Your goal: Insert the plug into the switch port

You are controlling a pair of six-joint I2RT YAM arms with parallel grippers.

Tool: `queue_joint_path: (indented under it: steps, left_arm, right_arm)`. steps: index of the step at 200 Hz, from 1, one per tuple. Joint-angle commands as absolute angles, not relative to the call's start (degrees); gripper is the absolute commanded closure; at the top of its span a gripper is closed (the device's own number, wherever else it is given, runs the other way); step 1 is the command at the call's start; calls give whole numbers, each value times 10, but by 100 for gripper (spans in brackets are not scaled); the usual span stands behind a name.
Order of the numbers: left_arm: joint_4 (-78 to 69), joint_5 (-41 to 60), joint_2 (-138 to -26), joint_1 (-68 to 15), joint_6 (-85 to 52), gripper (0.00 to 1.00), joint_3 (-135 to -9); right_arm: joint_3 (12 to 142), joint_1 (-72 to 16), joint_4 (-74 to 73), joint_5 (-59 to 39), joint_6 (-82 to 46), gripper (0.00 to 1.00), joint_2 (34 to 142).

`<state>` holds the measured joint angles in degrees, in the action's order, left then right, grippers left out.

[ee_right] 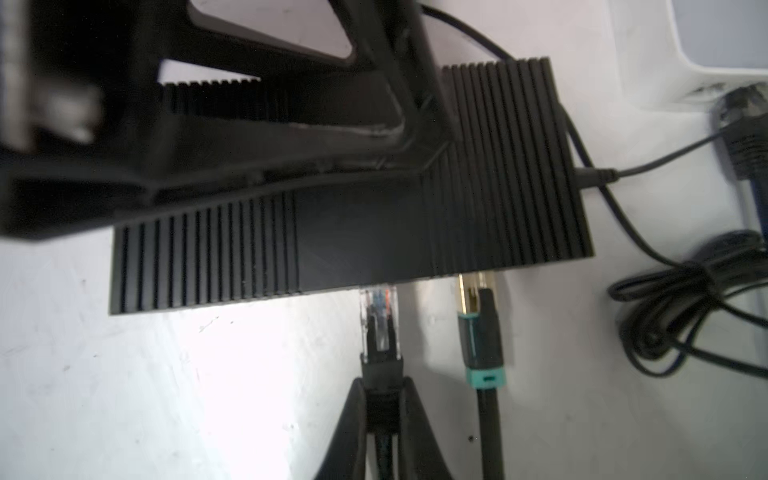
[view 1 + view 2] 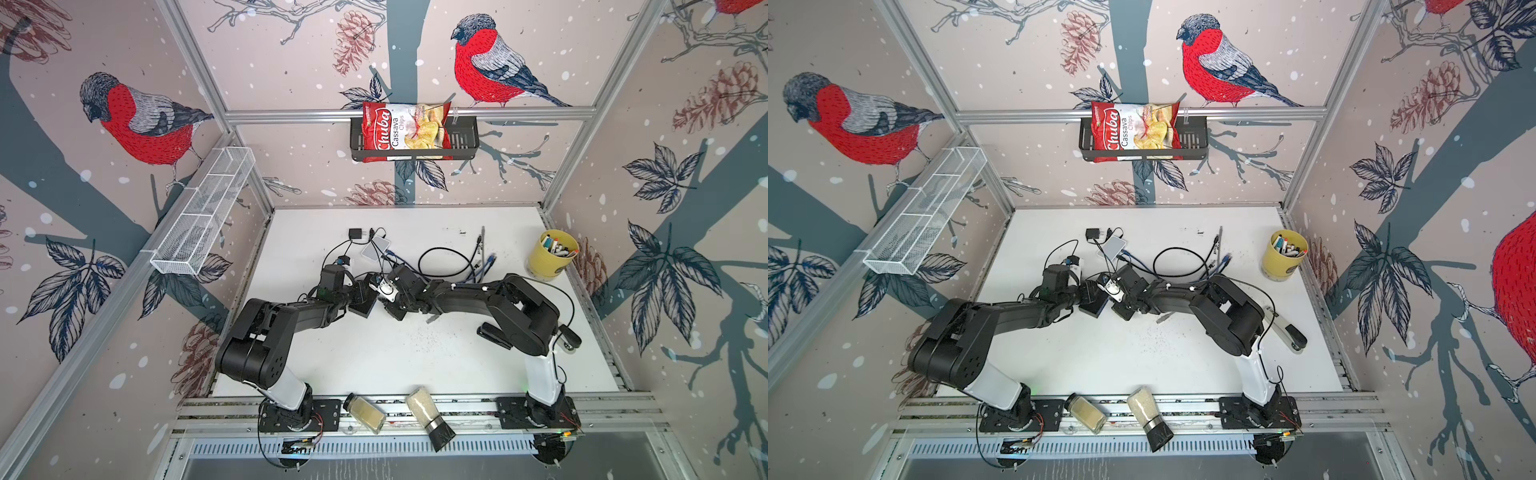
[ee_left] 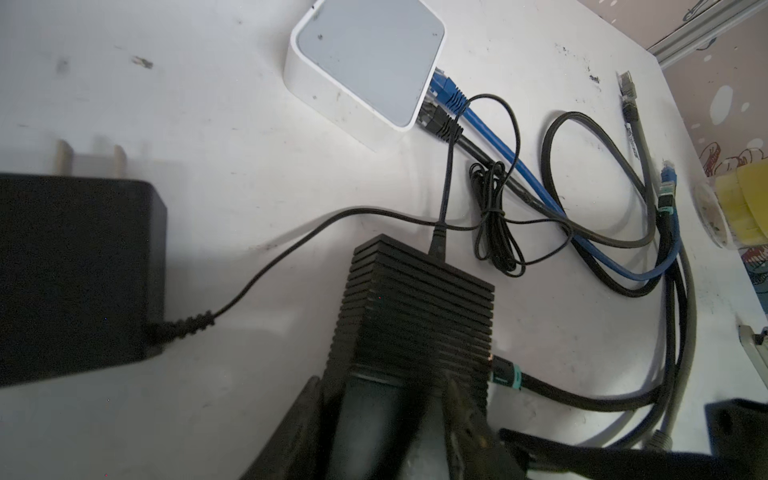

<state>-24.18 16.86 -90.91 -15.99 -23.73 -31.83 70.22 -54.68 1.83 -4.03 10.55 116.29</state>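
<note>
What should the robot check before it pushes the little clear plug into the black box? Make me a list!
1. Is the plug pinched in the right fingers? ok.
2. Does its tip reach the edge of the switch? ok.
3. Is the tip lined up with an empty port? cannot tell, the openings are hidden.
4. The left fingers straddle the switch. Is the hold firm? cannot tell.
5. Is the teal-banded plug beside it out of the way? ok, they are apart.
6. Is the plug fully in? not ok, its clear body shows outside.
</note>
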Motion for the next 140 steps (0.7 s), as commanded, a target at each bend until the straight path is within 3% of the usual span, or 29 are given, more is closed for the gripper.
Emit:
queue_joint_path:
  steps: [1, 58, 140]
  left_arm:
    - [-257, 210, -905, -160, -235, 55, -317]
    - [-255, 207, -910, -160, -228, 56, -318]
    - [-285, 229, -913, -162, -227, 57, -302]
  right_arm:
    - [705, -548, 31, -14, 100, 97, 1170]
    - [713, -547, 53, 12, 101, 97, 1173]
    - [752, -556, 83, -24, 124, 97, 1190]
